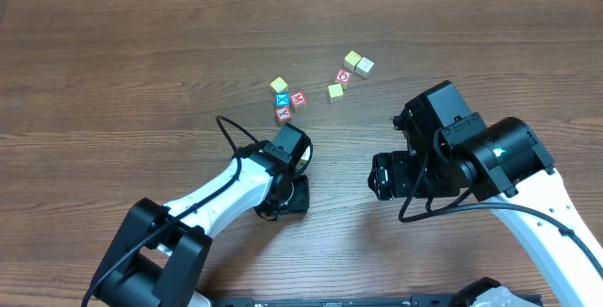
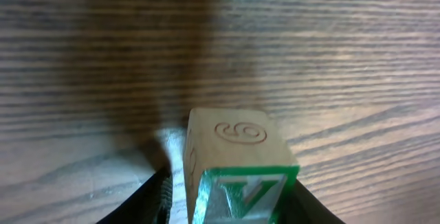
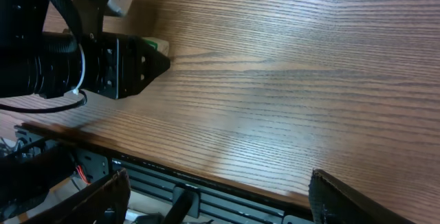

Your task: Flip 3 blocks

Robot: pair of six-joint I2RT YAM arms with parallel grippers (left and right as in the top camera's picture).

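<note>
Left gripper (image 2: 234,207) astride block (image 2: 237,148), tabletop (image 2: 206,45) ahead

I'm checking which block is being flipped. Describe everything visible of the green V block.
The block is a small pale wooden cube. Its near face has a green V in a green border; the next face has a carved 6 or 9. It stands between the dark jaws of the left gripper, with a gap showing at one side, over the wood table.
</note>
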